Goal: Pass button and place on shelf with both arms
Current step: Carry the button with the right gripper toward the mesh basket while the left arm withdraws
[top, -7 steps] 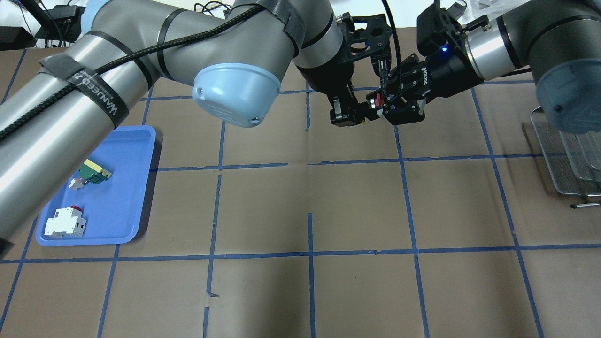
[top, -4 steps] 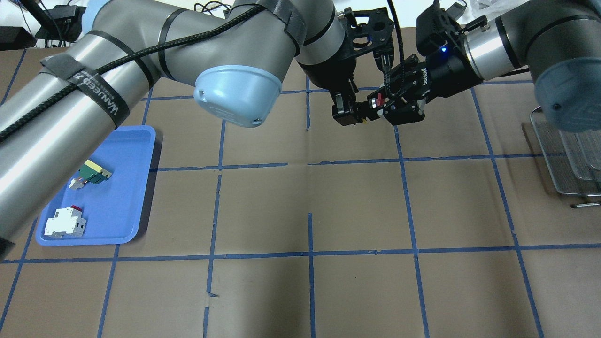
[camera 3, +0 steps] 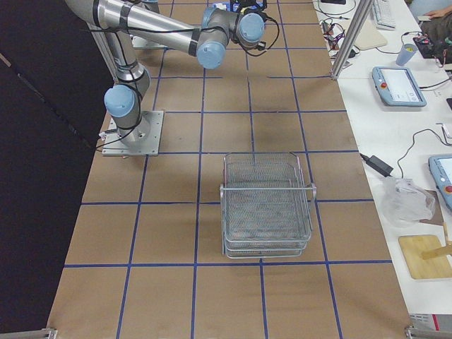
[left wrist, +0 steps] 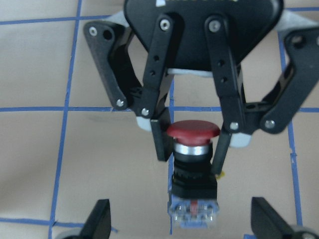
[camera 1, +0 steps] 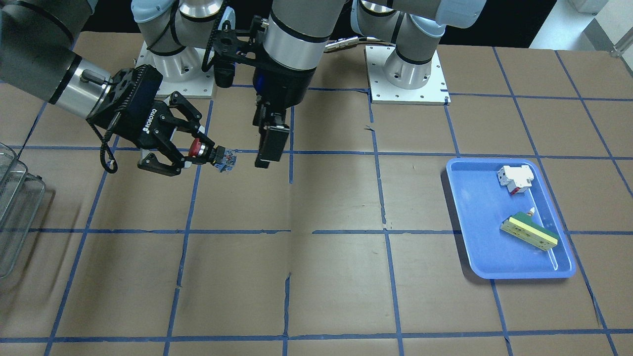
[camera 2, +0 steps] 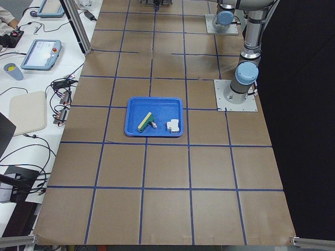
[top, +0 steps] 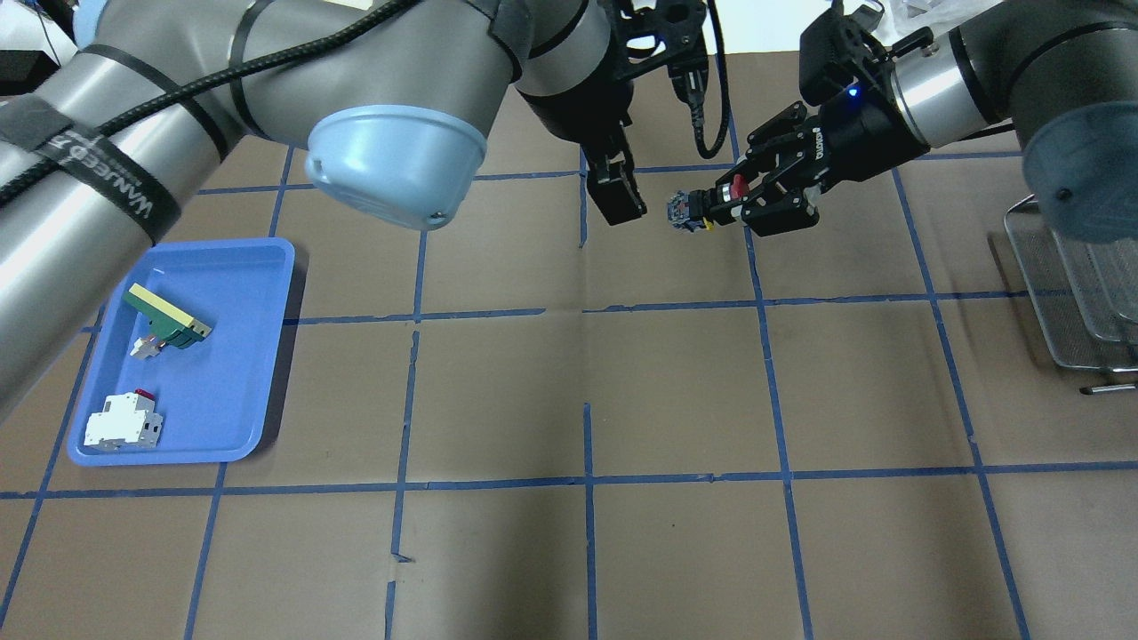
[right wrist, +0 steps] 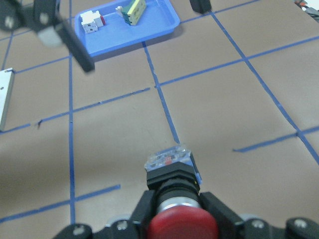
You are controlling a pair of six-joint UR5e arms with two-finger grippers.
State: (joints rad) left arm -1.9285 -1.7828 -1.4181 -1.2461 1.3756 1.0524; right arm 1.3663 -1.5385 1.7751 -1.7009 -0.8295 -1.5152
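Observation:
The button [top: 693, 212], with red cap, black collar and clear back block, is held above the table by its collar in my right gripper [top: 725, 197], which is shut on it. It shows clearly in the left wrist view [left wrist: 194, 164] and the right wrist view [right wrist: 169, 179]. My left gripper [top: 622, 196] is open and empty, a short way to the button's left and not touching it. In the front view the button [camera 1: 212, 154] sits between the right gripper [camera 1: 195, 151] and the left gripper [camera 1: 269, 143]. The shelf [camera 3: 267, 205], a grey wire rack, stands at the table's right edge [top: 1076, 284].
A blue tray [top: 222, 356] at the left holds a white-and-red switch [top: 123, 422] and a green-and-cream block [top: 164, 316]. The brown table has a blue tape grid. Monitors, cables and tablets lie on a bench along one long side of the table.
My left gripper has let go of the button, opened and drawn back to the left. The right gripper keeps hold of the button and has stayed roughly in place.

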